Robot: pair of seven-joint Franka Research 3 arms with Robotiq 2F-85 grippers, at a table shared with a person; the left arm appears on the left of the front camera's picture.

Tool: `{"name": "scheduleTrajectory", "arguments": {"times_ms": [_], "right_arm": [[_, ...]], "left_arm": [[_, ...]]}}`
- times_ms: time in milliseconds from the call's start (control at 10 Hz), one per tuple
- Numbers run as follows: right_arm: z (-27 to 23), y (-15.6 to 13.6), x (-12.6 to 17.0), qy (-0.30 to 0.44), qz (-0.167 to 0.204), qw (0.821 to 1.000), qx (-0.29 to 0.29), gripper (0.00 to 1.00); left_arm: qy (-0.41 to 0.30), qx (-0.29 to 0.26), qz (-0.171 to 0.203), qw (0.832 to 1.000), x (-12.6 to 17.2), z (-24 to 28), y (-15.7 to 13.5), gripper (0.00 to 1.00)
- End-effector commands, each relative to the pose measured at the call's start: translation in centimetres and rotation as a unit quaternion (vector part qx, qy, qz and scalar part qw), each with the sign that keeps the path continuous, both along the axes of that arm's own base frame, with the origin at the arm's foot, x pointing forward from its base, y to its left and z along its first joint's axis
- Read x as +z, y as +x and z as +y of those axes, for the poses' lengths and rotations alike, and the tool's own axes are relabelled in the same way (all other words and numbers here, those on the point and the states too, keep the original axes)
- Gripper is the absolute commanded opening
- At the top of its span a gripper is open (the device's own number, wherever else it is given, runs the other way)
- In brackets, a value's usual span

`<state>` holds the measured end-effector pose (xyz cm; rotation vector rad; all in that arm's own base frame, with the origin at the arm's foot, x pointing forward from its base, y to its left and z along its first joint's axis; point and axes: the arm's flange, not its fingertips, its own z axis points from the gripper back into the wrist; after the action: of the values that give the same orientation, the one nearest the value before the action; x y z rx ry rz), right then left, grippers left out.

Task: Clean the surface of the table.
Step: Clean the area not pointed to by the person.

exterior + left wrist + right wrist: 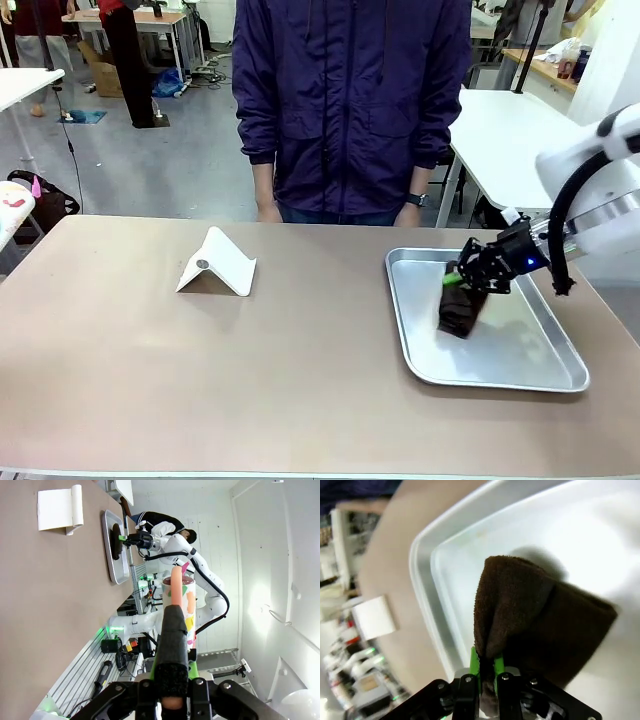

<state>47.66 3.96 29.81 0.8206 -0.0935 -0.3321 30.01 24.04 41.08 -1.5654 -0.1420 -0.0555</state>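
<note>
Table (pixel 250 385) lies bare before stand (pixel 216 263); cloth (pixel 461 310) within right-edge tray (pixel 530 345).

Dark brown cloth (pixel 461 312) nipped betw. pads (pixel 474 662) of right pincer (pixel 454 278): terry, fuzzy nap, matt. Pincer body: black, matt, plastic-looking; pads green, rubbery-looking. Tray (pixel 402 310) under pincer: bare metal, glossy, smooth, w/ soft reflections. Under tray & spreading out from pincer, the table (pixel 200 380): brownish-tan top, matt, smooth, no grain; edge pale. White folded stand (pixel 218 264), well off from pincer: smooth, low sheen, prob. plastic. Jacket (pixel 350 100) beyond pincer: dark thin synthetic-looking fabric, slight sheen.
</note>
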Motion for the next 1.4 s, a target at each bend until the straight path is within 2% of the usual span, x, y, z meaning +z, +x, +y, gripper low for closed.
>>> {"name": "scheduleTrajectory", "arguments": {"times_ms": [0, 200, 400, 500, 800, 900, 1000, 1100, 1300], "right_arm": [[-0.7, -0.1, -0.5, 0.159, 0.001, 0.987, 0.013, 0.12], [-0.7, -0.1, -0.1, 0.284, -0.006, 0.958, 0.037, 0.12], [-1.2, -0.9, 1.3, 0.379, -0.004, 0.921, 0.090, 0.12], [-1.8, -1.6, 2.4, 0.415, -0.003, 0.902, 0.116, 0.12], [-4.9, -6.1, 6.9, 0.452, -0.042, 0.876, 0.161, 0.12], [-5.6, -7.9, 8.0, 0.460, -0.050, 0.870, 0.168, 0.12], [-6.1, -9.7, 8.8, 0.456, -0.066, 0.871, 0.168, 0.12], [-6.4, -11.2, 9.4, 0.440, -0.069, 0.883, 0.150, 0.12], [-6.7, -12.2, 9.6, 0.404, -0.078, 0.903, 0.122, 0.12]], "left_arm": [[-0.009, 0.006, 0.002, 1.000, 0.5, 0.2, -0.1, 0.22], [-0.009, 0.006, 0.002, 1.000, 0.5, 0.2, -0.1, 0.22], [-0.009, 0.006, 0.002, 1.000, 0.5, 0.2, -0.1, 0.22], [-0.009, 0.006, 0.002, 1.000, 0.5, 0.2, -0.1, 0.22], [-0.009, 0.006, 0.002, 1.000, 0.5, 0.2, -0.1, 0.22], [-0.009, 0.006, 0.002, 1.000, 0.5, 0.2, -0.1, 0.22], [-0.009, 0.006, 0.002, 1.000, 0.5, 0.2, -0.1, 0.22], [-0.009, 0.006, 0.002, 1.000, 0.5, 0.2, -0.1, 0.22], [-0.009, 0.006, 0.002, 1.000, 0.5, 0.2, -0.1, 0.22]]}}
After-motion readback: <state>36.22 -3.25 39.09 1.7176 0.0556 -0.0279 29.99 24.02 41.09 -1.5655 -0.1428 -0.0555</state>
